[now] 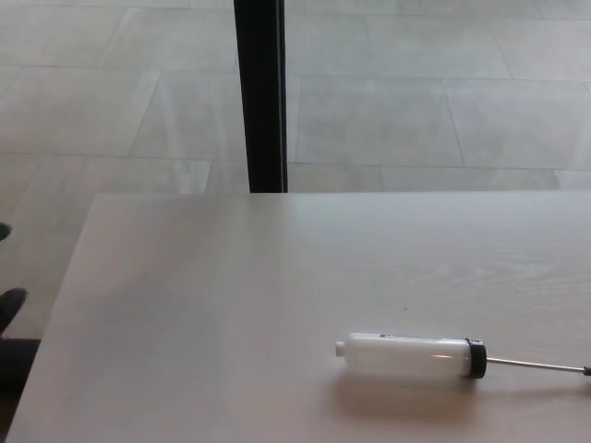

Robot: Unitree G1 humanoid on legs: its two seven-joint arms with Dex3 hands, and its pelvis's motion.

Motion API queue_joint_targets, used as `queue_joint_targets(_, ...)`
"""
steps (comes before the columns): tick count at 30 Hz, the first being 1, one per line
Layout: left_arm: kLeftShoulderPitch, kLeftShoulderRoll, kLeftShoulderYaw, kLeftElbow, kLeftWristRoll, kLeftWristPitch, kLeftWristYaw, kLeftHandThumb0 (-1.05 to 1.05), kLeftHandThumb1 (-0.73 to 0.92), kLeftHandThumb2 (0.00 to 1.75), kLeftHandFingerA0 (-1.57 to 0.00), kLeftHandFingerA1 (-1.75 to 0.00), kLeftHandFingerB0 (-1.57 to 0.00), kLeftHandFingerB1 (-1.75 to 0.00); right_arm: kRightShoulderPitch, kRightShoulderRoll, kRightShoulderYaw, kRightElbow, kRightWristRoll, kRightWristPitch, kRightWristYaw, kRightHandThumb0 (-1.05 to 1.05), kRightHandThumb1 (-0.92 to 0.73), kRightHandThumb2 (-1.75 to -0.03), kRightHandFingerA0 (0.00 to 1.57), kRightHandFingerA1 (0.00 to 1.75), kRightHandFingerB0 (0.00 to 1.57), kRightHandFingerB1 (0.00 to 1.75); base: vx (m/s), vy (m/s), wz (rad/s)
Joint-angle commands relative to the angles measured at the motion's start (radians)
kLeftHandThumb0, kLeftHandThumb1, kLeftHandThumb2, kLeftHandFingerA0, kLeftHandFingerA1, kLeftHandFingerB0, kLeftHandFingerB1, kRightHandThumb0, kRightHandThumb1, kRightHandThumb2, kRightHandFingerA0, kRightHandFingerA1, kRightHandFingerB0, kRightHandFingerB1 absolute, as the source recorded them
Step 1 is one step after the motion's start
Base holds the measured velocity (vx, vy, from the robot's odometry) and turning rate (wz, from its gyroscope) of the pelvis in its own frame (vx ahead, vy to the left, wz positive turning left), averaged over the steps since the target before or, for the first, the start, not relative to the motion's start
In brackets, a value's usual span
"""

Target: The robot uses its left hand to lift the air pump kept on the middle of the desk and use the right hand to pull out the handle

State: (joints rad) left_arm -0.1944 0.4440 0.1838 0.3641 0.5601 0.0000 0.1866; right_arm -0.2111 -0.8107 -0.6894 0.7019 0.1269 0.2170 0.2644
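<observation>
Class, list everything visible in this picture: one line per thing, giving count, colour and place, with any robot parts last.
Air pump: one, white barrel with a black collar, lying on its side on the desk, lower right.
Handle rod: one, thin metal, sticking out of the pump toward the right edge.
Desk: one, pale wood, filling the lower half.
Post: one, black, upright behind the desk.
Floor: grey tiles, beyond the desk.
Left hand: only dark tips at the left edge.
Right hand: not in view.

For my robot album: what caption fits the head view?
A white air pump lies alone on the desk, its rod pointing right.
</observation>
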Motion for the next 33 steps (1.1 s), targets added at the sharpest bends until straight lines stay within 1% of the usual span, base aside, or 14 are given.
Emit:
queue_joint_targets(1, 0.212, -0.009, 0.799, 0.509, -0.782, 0.140, -0.126, -0.44, 0.74, 0.61, -0.60, -0.75, -0.33, -0.53, 0.138, -0.036, -0.456, 0.273, 0.298, -0.117, -0.192, -0.75, -0.63, -1.03, 0.01, 0.34, 0.01, 0.25, 0.00, 0.000, 0.00)
queue_joint_targets(6, 0.223, -0.056, 0.881, 0.569, -0.831, 0.215, -0.111, -0.36, 0.79, 0.63, -0.53, -0.76, -0.40, -0.58, 0.114, 0.062, -0.490, 0.340, 0.339, -0.147, -0.272, -0.73, -0.62, -1.00, 0.02, 0.41, 0.02, 0.34, 0.00, 0.000, 0.00)
queue_joint_targets(7, 0.227, -0.066, 0.885, 0.566, -0.831, 0.214, -0.109, -0.36, 0.81, 0.65, -0.51, -0.74, -0.39, -0.60, 0.104, 0.076, -0.502, 0.348, 0.351, -0.149, -0.291, -0.68, -0.80, -0.63, 0.04, 0.44, 0.14, 0.34, 0.00, 0.000, 0.00)
queue_joint_targets(8, 0.230, -0.073, 0.899, 0.563, -0.840, 0.227, -0.113, -0.39, 0.83, 0.64, -0.50, -0.75, -0.37, -0.60, 0.090, 0.098, -0.515, 0.350, 0.364, -0.153, -0.308, -0.69, -0.62, -1.00, 0.01, 0.46, 0.04, 0.38, 0.00, 0.000, 0.00)
queue_joint_targets(17, 0.207, -0.064, 0.950, 0.634, -0.838, 0.252, -0.148, -0.34, 0.83, 0.65, -0.51, -0.76, -0.35, -0.59, 0.039, 0.171, -0.479, 0.360, 0.331, -0.093, -0.323, -0.77, -0.68, -1.01, 0.04, 0.57, 0.03, 0.31, 0.00, 0.000, 0.00)
queue_joint_targets(18, 0.219, -0.070, 0.942, 0.628, -0.828, 0.256, -0.167, -0.36, 0.85, 0.65, -0.45, -0.71, -0.29, -0.55, 0.032, 0.165, -0.470, 0.368, 0.317, -0.081, -0.344, -0.76, -0.88, -0.67, 0.10, 0.77, 0.06, 0.38, 0.00, 0.000, 0.00)
queue_joint_targets(19, 0.224, -0.069, 0.944, 0.627, -0.824, 0.263, -0.174, -0.33, 0.63, 1.05, -0.43, -0.70, -0.21, -0.57, 0.027, 0.172, -0.475, 0.365, 0.320, -0.079, -0.353, -0.76, -0.89, -0.67, 0.10, 0.79, 0.05, 0.42, 0.00, 0.000, 0.00)
queue_joint_targets(21, 0.221, -0.056, 0.955, 0.640, -0.821, 0.277, -0.175, -0.37, 0.87, 0.66, -0.43, -0.67, -0.28, -0.52, 0.034, 0.176, -0.475, 0.364, 0.316, -0.058, -0.344, -0.78, -0.91, -0.67, 0.13, 0.81, 0.03, 0.39, 0.00, 0.000, 0.00)
queue_joint_targets(22, 0.218, -0.048, 0.959, 0.654, -0.815, 0.278, -0.175, -0.34, 0.65, 1.07, -0.45, -0.71, -0.21, -0.57, 0.041, 0.180, -0.482, 0.355, 0.318, -0.039, -0.346, -0.80, -0.91, -0.67, 0.17, 0.93, 0.03, 0.42, 0.00, 0.000, 0.00)
queue_joint_targets(23, 0.216, -0.049, 0.966, 0.652, -0.817, 0.278, -0.180, -0.34, 0.65, 1.07, -0.45, -0.71, -0.21, -0.57, 0.045, 0.187, -0.497, 0.346, 0.329, -0.033, -0.343, -0.80, -0.72, -1.09, 0.26, 0.78, 0.01, 0.40, 0.00, 0.000, 0.00)
queue_joint_targets(24, 0.211, -0.050, 0.968, 0.652, -0.815, 0.276, -0.180, -0.38, 0.87, 0.66, -0.48, -0.74, -0.32, -0.55, 0.044, 0.188, -0.506, 0.354, 0.340, -0.028, -0.328, -0.77, -0.73, -1.09, 0.20, 0.70, 0.00, 0.35, 0.00, 0.000, 0.00)
queue_joint_targets(26, 0.204, -0.045, 0.973, 0.652, -0.814, 0.277, -0.187, -0.38, 0.87, 0.66, -0.47, -0.75, -0.33, -0.56, 0.038, 0.195, -0.520, 0.371, 0.352, -0.039, -0.315, -0.77, -0.92, -0.69, 0.15, 0.80, 0.01, 0.30, 0.00, 0.000, 0.00)
queue_joint_targets(29, 0.197, -0.038, 0.979, 0.658, -0.813, 0.281, -0.211, -0.37, 0.86, 0.66, -0.46, -0.71, -0.30, -0.55, 0.033, 0.203, -0.524, 0.373, 0.350, -0.022, -0.321, -0.80, -0.74, -1.10, 0.28, 0.80, 0.01, 0.38, 0.00, 0.000, 0.00)
queue_joint_targets(33, 0.192, -0.035, 0.918, 0.722, -0.734, 0.238, -0.182, -0.39, 0.82, 0.64, -0.56, -0.73, -0.42, -0.56, 0.037, 0.221, -0.498, 0.358, 0.329, -0.015, -0.276, -0.73, -0.91, -0.68, 0.29, 1.01, 0.07, 0.30, 0.00, 0.000, 0.00)
